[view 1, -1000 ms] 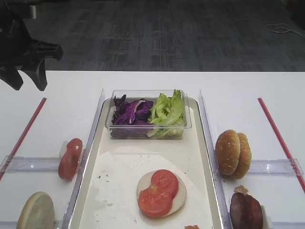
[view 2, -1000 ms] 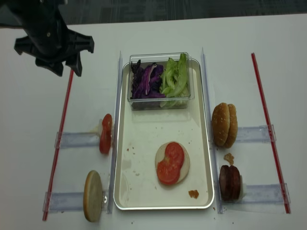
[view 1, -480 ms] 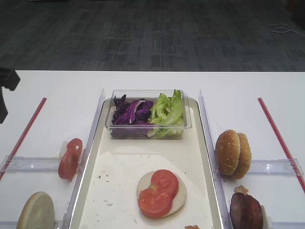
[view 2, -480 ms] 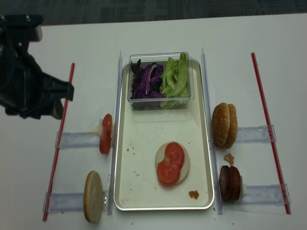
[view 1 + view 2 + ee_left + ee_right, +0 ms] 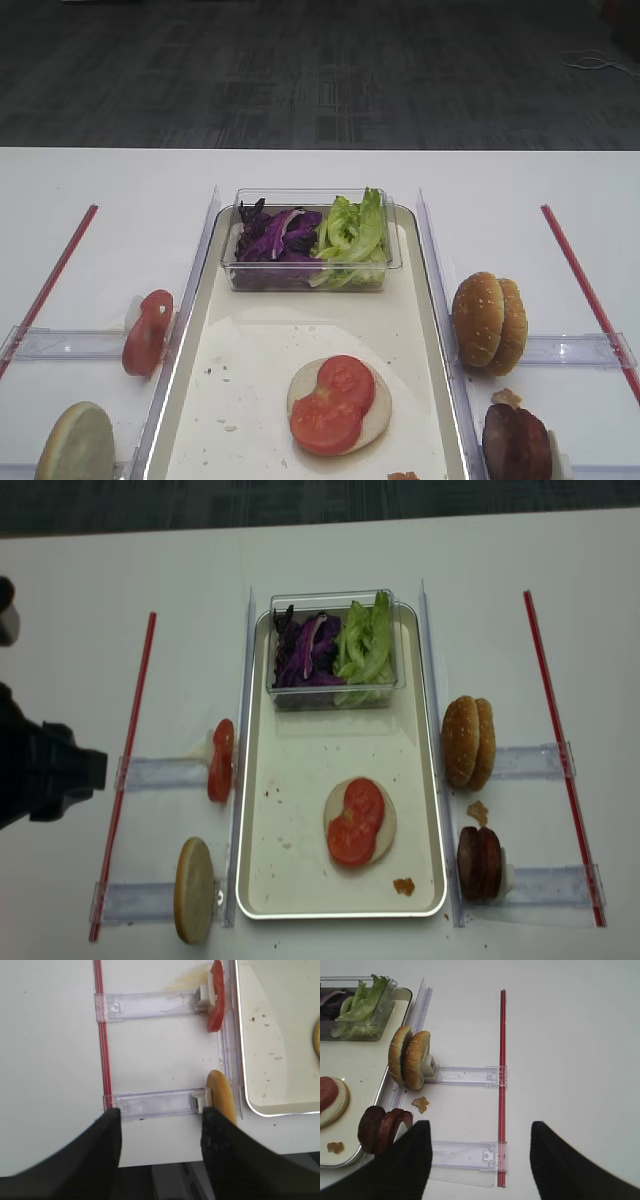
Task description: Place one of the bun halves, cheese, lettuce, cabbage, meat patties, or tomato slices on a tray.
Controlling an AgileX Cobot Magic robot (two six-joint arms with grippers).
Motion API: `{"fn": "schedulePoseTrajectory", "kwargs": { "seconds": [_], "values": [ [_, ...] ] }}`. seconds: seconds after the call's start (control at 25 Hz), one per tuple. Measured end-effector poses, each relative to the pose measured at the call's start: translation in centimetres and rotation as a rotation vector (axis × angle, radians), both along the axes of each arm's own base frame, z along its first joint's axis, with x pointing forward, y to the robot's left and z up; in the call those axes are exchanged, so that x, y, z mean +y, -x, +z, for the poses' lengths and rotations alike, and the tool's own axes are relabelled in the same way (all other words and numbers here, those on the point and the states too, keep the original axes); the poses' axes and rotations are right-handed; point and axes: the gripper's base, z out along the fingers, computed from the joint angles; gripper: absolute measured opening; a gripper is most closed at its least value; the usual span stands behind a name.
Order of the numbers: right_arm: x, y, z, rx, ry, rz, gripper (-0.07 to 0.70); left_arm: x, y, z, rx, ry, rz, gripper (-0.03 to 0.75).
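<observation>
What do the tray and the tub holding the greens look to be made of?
Tray: probably metal, with a shiny silvery rolled rim and a matte cream floor, maybe coated or lined. Tub: clear plastic, since the lettuce and cabbage show through its glossy walls.

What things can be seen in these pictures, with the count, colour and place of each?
long cream-white tray: one, table centre.
small clear plastic tub: one, tray's far end.
purple shredded cabbage: tub, left half.
green frilly lettuce: tub, right half.
pale bun half: one, on tray, under two slices.
red tomato slices: two on that bun; more on edge left of tray.
sesame bun halves: two, on edge, right of tray; one near left.
dark meat patties: on edge, near right.
clear plastic rails: four.
red strips: two, outer sides.
left gripper: black, open.
right gripper: black, open.
</observation>
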Motion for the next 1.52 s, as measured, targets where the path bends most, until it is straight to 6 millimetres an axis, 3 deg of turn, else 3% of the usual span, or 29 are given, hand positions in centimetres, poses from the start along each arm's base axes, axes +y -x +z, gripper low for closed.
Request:
{"fn": "schedulePoseTrajectory", "kwargs": {
  "seconds": [0.36,0.88,1.52],
  "values": [
    [0.0,0.0,0.0,0.0,0.0,0.0,0.45,0.8,4.7,0.0,-0.12,0.015,-0.01,0.325],
    [0.0,0.0,0.0,0.0,0.0,0.0,0.45,1.6,9.8,-2.8,-0.23,0.024,-0.023,0.309],
    [0.0,0.0,0.0,0.0,0.0,0.0,0.45,2.3,14.1,-5.8,-0.447,0.05,-0.042,0.307]
  ]
}}
